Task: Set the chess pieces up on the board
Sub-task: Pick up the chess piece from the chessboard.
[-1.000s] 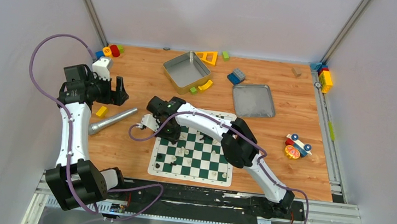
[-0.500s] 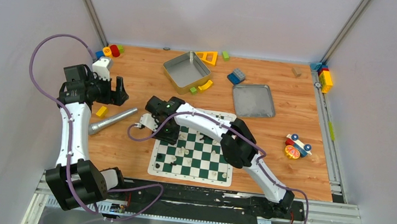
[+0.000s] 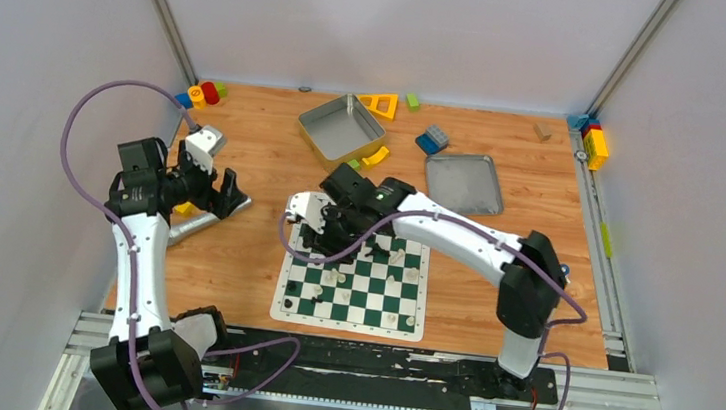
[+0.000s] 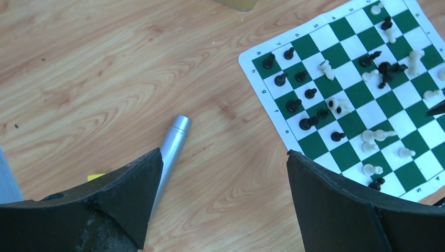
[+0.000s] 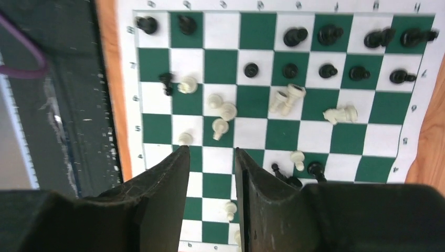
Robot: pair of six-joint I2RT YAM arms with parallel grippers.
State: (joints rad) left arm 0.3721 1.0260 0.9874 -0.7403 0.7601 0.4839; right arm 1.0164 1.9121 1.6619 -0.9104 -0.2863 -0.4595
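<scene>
The board [image 3: 313,308] lies near the table's front, a green and white checked mat. Black chess pieces [image 5: 295,37] stand mostly along its two left columns. White chess pieces [image 5: 228,111] are scattered across the middle, several of them tipped over. My right gripper [image 5: 211,152] hovers over the board's near-left part [image 3: 334,237], open, with white pieces showing between its fingers. My left gripper [image 4: 223,153] is wide open above bare wood to the left of the board [image 4: 275,111], holding nothing. In the top view it [image 3: 234,196] hangs over a silver cylinder.
The silver cylinder [image 4: 173,142] lies on the wood left of the board, next to a small yellow block [image 4: 97,177]. At the back are a square metal tin [image 3: 341,128], a flat metal lid [image 3: 459,182] and toy blocks [image 3: 204,92]. A toy car [image 3: 544,268] sits at the right.
My right gripper has opened from shut and risen, its elbow swinging right. My left gripper has moved slightly right and down towards the cylinder.
</scene>
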